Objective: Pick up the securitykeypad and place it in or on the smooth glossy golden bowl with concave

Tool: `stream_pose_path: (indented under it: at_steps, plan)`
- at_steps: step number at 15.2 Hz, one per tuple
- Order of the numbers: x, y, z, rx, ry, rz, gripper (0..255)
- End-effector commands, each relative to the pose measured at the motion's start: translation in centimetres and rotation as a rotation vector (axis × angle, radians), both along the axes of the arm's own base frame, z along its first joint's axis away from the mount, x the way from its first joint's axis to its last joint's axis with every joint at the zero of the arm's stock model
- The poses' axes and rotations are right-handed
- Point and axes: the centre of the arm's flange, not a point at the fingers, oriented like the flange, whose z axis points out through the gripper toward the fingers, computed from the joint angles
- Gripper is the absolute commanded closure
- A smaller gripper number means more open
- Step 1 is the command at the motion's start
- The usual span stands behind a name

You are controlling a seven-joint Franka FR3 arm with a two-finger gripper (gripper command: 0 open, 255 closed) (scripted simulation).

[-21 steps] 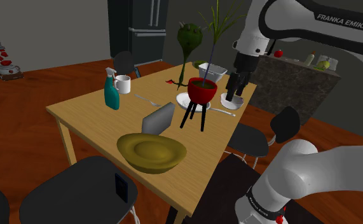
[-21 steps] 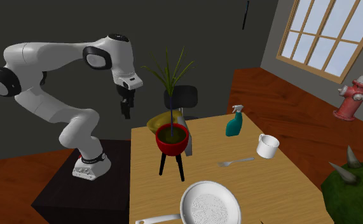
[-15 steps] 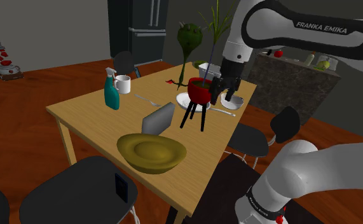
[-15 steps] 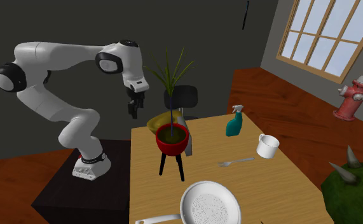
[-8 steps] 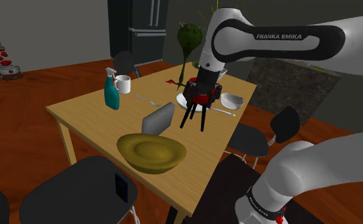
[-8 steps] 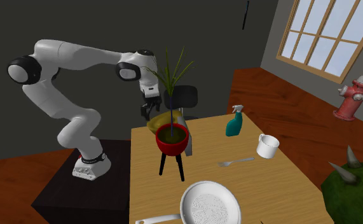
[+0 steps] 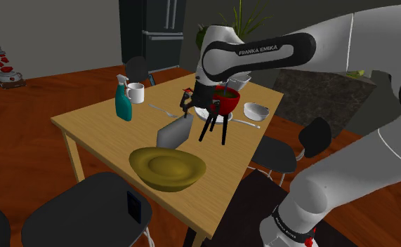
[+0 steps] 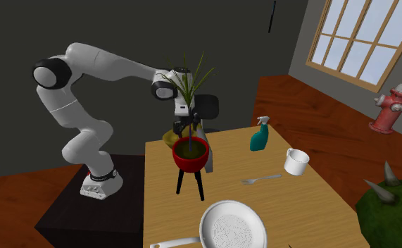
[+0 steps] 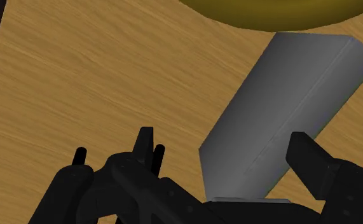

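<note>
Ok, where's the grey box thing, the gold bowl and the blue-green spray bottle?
grey keypad [image 7: 175, 132]: shoulder view, on its flat front face.
golden bowl [image 7: 165, 184]: shoulder view, on its outer front wall.
spray bottle [image 7: 123, 107]: shoulder view, on its teal body.

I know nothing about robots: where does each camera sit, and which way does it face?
Shoulder view: beside and behind the robot, looking down over the table; shows the arm and gripper.
Second exterior view: across the table, facing the robot; shows the whole arm on its stand.
Wrist view: on the hand, looking down at the keypad and bowl; shows the gripper's fingers.
Shared: keypad and bowl in all three; red pot in both outer views.
</note>
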Motion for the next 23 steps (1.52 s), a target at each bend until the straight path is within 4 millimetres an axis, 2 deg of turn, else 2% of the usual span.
stream_pose_path:
  at_steps: [1,7,15,23]
  plan:
    - [2.4,0.1,-1.4,0.001,-0.009,-0.107,0]
    - [8.8,-1.0,-5.0,-0.004,-0.029,-0.395,0]
    - [9.1,-0.9,-9.0,-0.004,-0.029,-0.395,0]
    - [9.1,-0.9,-9.0,-0.004,-0.029,-0.395,0]
